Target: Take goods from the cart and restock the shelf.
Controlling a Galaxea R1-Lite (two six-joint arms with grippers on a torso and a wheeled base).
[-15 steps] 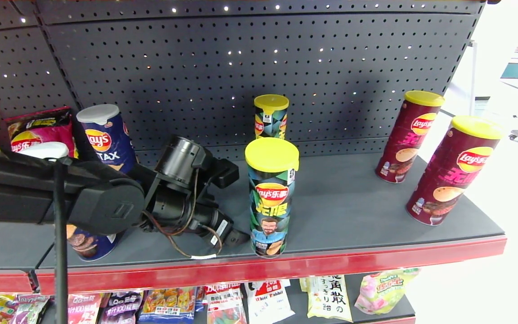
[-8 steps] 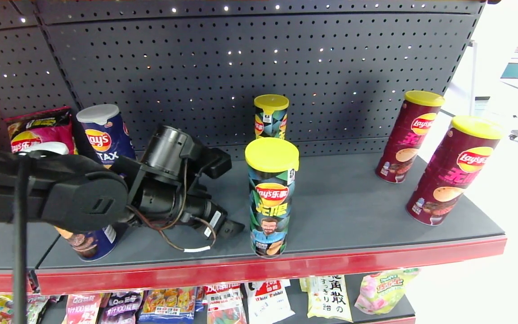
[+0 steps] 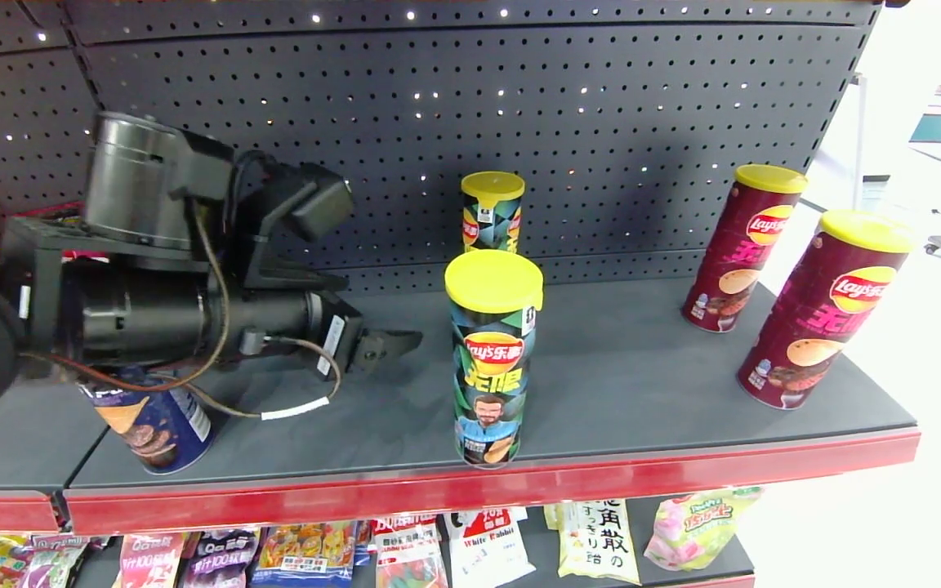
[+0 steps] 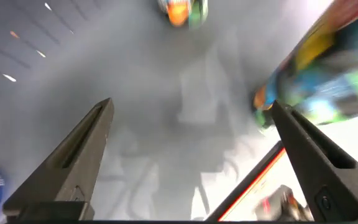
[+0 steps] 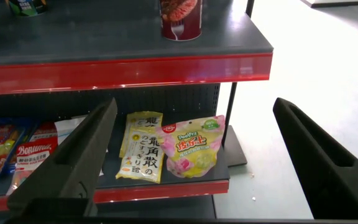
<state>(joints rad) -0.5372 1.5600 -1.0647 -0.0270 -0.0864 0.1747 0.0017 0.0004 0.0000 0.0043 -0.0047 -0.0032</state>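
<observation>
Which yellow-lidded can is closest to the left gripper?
The front green can, beside the left gripper; the rear green can and both maroon cans stand farther off.

Round logo and large characters on each chip can (image 3: 493,367), printed characters on snack packets (image 3: 597,539) below
</observation>
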